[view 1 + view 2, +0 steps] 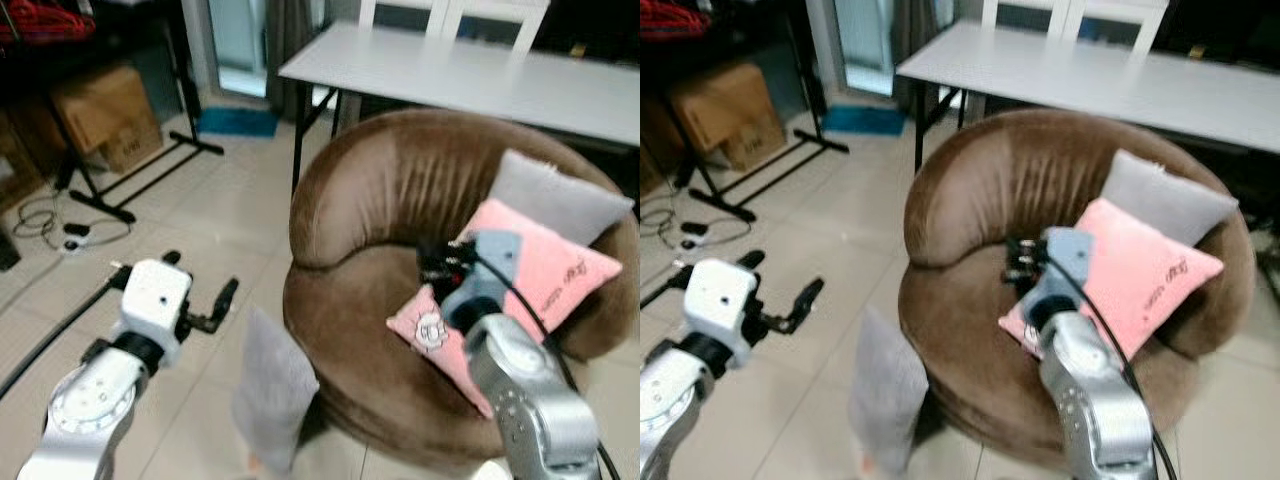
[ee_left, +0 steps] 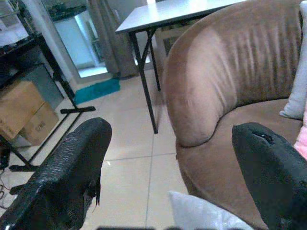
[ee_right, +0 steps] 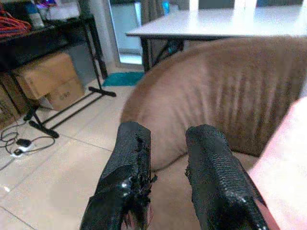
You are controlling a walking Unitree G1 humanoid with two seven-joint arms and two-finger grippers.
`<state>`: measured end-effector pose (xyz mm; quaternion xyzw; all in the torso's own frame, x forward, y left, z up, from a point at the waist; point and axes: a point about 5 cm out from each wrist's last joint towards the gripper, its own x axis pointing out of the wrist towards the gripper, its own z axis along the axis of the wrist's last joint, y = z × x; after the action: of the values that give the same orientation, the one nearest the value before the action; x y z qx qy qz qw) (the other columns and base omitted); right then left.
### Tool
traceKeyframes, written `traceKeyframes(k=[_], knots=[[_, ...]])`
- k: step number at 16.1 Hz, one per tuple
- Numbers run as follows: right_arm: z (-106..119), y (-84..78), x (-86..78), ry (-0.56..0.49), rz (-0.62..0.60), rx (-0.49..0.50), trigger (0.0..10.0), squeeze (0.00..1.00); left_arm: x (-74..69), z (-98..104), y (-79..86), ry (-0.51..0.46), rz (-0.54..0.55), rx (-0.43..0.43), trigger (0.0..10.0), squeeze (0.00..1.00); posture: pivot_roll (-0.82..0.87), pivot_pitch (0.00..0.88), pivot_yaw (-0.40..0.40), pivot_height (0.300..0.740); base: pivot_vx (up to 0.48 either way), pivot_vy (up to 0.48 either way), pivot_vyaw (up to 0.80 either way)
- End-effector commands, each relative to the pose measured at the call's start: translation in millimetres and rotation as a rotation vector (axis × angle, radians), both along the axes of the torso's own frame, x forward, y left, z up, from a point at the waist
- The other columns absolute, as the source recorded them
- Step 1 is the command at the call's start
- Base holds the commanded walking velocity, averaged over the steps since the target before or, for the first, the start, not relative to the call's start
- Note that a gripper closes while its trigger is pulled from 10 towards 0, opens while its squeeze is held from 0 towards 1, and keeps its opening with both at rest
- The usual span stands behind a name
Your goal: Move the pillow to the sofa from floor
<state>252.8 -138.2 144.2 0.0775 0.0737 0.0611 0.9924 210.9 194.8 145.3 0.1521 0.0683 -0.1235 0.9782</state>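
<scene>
On the tiled floor, a grey pillow (image 1: 272, 393) is propped against the brown sofa (image 1: 390, 200). The left gripper (image 1: 205, 300) is held spread open beside it; the right gripper (image 3: 165, 177), fingers slightly parted and empty, is raised over the seat.

The right arm covers part of the pink pillow (image 1: 540, 270) on the sofa (image 1: 380, 190). The grey pillow (image 1: 272, 395) on the floor is blurred, its lower end hidden. The pink pillow's printed lettering is unreadably small.
</scene>
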Motion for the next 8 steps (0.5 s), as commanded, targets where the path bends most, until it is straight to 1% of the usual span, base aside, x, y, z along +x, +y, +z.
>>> traceKeyframes(k=[1, 3, 5, 8], knots=[[-3, -8.1, -1.5, 0.023, -0.029, -0.011, 10.0, 0.00, 0.5, 0, -3.2, -0.006, -0.007, -0.016, 10.0, 0.00, 0.01, 0.000, -0.012, 0.740, 0.000, 0.000, 0.00], [-5, -8.6, -1.8, 0.034, -0.030, -0.003, 10.0, 0.00, 2.9, 3, -2.0, -0.023, 0.031, -0.032, 10.0, 0.00, 0.01, 0.000, -0.012, 0.740, 0.000, 0.000, 0.00], [-4, -7.9, -1.2, 0.025, -0.009, -0.023, 10.0, 0.00, 8.1, 3, -0.6, -0.029, 0.046, -0.021, 10.0, 0.00, 0.01, 0.000, -0.008, 0.740, 0.000, 0.000, 0.00], [-6, -6.7, -0.3, 0.026, -0.008, -0.048, 10.0, 0.00, 13.8, 3, -0.5, -0.040, 0.052, -0.020, 10.0, 0.00, 0.01, 0.000, -0.004, 0.740, 0.000, 0.000, 0.74]])
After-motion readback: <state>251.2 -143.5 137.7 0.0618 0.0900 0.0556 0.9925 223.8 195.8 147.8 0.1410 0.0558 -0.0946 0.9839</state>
